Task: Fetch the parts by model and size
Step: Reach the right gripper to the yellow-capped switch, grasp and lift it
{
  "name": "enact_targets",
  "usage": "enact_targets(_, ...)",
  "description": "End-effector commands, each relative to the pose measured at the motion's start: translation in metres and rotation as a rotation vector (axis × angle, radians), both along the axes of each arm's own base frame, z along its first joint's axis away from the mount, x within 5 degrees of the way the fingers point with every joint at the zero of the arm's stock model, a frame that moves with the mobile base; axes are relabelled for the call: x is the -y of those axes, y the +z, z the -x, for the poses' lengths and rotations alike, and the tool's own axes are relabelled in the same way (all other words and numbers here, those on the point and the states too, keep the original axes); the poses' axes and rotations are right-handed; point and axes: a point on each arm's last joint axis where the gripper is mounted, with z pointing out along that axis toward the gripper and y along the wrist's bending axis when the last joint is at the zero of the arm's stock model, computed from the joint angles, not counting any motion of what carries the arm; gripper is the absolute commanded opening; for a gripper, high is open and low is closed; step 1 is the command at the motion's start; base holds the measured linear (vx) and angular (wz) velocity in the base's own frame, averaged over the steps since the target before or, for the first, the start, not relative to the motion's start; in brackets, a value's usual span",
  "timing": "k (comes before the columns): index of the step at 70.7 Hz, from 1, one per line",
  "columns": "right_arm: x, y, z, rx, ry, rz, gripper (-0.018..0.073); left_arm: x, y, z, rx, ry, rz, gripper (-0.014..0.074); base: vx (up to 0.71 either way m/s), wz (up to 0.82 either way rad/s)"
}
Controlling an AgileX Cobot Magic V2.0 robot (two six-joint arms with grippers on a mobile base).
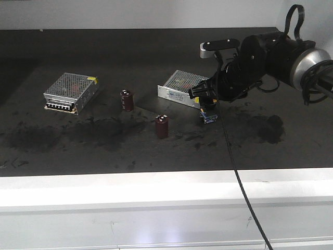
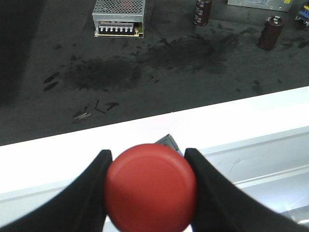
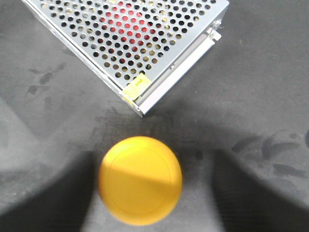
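Note:
In the left wrist view my left gripper [image 2: 149,193] is shut on the red mushroom cap of a push-button switch [image 2: 150,188], held over the white front ledge. A corner of its base shows behind the cap. The yellow-capped switch [image 3: 140,180] stands on the dark table, next to the corner of a silver perforated box [image 3: 130,38]. My right gripper [image 3: 154,193] is open above it, with a finger on each side and a gap to the right finger. In the front view the right gripper [image 1: 208,105] covers most of the cap, and only bits of yellow and the switch's blue base [image 1: 209,117] show. The left gripper is out of that view.
Two silver perforated boxes [image 1: 71,92] [image 1: 182,87] and two dark red capacitors [image 1: 127,100] [image 1: 162,126] sit on the black, smudged table. A white ledge [image 1: 166,182] runs along the front edge. A black cable [image 1: 237,166] hangs from the right arm across the ledge.

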Motion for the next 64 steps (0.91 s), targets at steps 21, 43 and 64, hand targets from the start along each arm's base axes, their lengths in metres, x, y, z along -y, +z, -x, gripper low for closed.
enact_targets(21, 0.002, 0.039, 0.009, 0.084, 0.000, -0.048, -0.0011, 0.001, 0.012, -0.003, 0.078, -0.006, 0.016, 0.0001, 0.00, 0.00)
enact_targets(43, 0.024, 0.058, 0.071, 0.289, -0.026, -0.098, -0.0006, 0.001, 0.012, -0.003, 0.078, -0.006, 0.016, 0.0001, 0.00, 0.00)
enact_targets(64, 0.051, 0.090, 0.163, 0.463, -0.001, -0.128, -0.0006, 0.001, 0.012, -0.003, 0.078, -0.006, 0.016, 0.0003, 0.00, 0.00)
